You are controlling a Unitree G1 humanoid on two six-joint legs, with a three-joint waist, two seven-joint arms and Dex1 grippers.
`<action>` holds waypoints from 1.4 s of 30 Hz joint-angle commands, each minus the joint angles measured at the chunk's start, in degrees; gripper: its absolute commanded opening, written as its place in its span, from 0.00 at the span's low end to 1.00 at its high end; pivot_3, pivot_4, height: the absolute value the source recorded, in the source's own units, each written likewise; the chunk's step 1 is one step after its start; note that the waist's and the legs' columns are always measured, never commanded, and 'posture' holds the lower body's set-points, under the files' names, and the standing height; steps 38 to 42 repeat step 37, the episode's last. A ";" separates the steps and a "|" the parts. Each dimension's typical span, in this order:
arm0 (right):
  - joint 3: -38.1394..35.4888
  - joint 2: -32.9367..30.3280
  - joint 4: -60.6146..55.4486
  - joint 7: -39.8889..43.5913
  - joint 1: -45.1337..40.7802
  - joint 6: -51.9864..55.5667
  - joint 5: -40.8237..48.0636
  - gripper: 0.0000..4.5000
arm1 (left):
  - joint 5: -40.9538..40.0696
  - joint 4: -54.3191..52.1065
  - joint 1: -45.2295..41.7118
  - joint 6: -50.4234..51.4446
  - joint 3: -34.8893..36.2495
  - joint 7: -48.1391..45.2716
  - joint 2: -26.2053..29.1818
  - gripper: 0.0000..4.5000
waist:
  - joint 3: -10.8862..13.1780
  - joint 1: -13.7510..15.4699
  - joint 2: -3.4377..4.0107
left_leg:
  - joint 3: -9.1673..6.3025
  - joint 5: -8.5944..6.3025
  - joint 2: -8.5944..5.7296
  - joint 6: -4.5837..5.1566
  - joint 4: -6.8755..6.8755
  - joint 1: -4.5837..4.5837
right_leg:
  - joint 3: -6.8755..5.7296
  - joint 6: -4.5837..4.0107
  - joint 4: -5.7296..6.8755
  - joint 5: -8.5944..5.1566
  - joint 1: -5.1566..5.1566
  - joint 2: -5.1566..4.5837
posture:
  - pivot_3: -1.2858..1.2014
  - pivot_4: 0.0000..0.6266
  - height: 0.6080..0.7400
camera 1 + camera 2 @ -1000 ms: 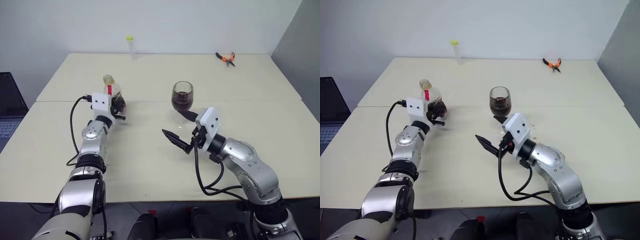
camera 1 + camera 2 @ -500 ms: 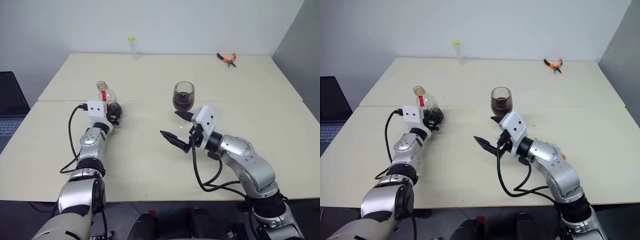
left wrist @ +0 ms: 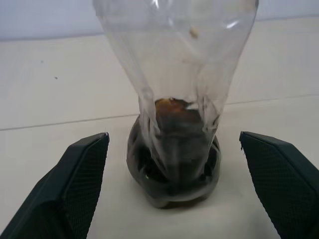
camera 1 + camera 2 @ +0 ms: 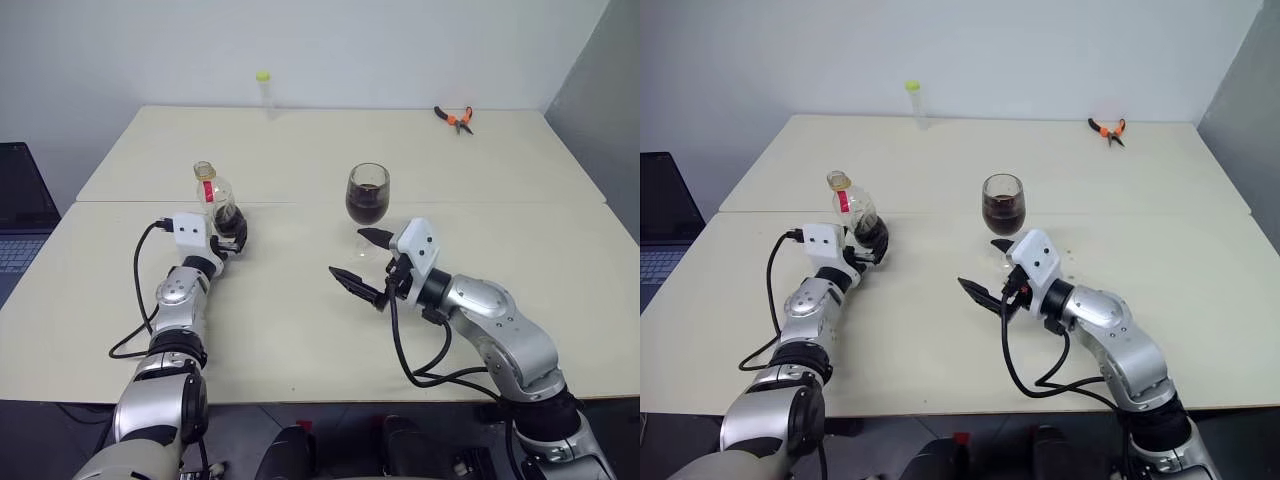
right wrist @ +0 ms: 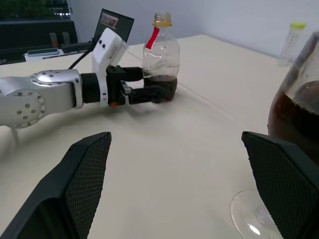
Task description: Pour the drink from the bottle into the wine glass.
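The bottle (image 4: pixel 221 203) stands upright on the table's left half, clear, with a red neck label and a yellowish top. A little of the dark drink (image 3: pixel 172 154) sits in its base. My left gripper (image 4: pixel 231 234) is open, its fingers (image 3: pixel 79 179) on either side of the bottle's base and apart from it. The wine glass (image 4: pixel 366 194) stands near the table's middle, its bowl about half full of dark drink. Just in front of the glass, my right gripper (image 4: pixel 346 252) is open and holds nothing.
A thin clear tube with a yellow-green cap (image 4: pixel 262 90) stands at the table's far edge. Orange-handled pliers (image 4: pixel 452 116) lie at the far right. A laptop (image 4: pixel 18 205) sits off the table's left side. A seam crosses the tabletop (image 4: pixel 480 170) just behind the bottle and glass.
The bottle went from tilted in my shut left gripper to standing upright on the table. The left gripper then opened and let it go. The right gripper stayed open.
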 commanded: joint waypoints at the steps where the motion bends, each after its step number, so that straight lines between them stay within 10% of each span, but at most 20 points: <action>1: -3.26 -0.75 -3.94 -0.37 2.02 -0.94 1.42 1.00 | -1.67 -10.55 5.06 2.23 1.40 0.86 1.19 0.99 | 0.00 -0.05 0.00 | 0.01 0.00 0.01 0.00 -0.01 0.01 | 0.02 0.00 0.00 0.00 0.00 -0.04 | 0.52 0.24 1.00; 14: -16.33 7.94 7.75 -16.62 18.39 -24.87 -7.96 1.00 | 1.64 -47.57 25.44 24.49 0.19 14.65 -2.89 0.99 | -0.04 0.47 0.00 | 0.02 -0.12 0.02 0.19 -0.07 0.25 | 0.02 0.00 -0.06 0.00 0.28 -0.17 | 0.52 0.24 1.00; 42: -18.78 12.30 23.98 -22.17 16.40 -37.28 -9.58 1.00 | -0.24 -48.44 27.11 17.79 -1.62 9.27 -6.16 0.99 | -0.10 0.39 0.09 | 0.11 -0.12 0.09 0.18 -0.13 0.30 | 0.07 0.00 -0.08 0.00 0.30 0.05 | 0.52 0.24 1.00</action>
